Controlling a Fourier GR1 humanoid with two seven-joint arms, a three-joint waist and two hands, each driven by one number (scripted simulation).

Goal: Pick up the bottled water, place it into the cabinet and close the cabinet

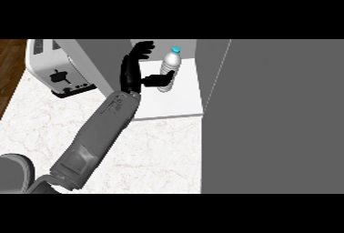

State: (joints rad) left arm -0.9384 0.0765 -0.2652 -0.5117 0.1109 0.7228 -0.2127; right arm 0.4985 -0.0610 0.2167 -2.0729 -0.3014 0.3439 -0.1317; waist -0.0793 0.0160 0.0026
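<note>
A broad grey cabinet door [282,113] filled the right side of the view, its left edge running down just right of the white cabinet shelf [171,102]. The marbled desk [154,154] lay open below and to the left of that shelf, with a strip of wooden floor [10,59] at the far left edge. A grey forearm [97,141] rose from the lower left corner across the desk toward the shelf. A silver toaster [57,68] stood at the desk's upper left, beside a grey cabinet panel [94,61].

The left hand [131,70] hung over the shelf's left part, its fingers raised and only partly curled, its thumb [158,79] reaching right to touch the bottled water [169,68]; whether it gripped the bottle cannot be told. The bottle stood upright on the shelf, clear with a pale label band and a blue cap [176,49], about midway between the shelf's front and back. White shelf surface lay bare in front of the bottle and between it and the door's edge.
</note>
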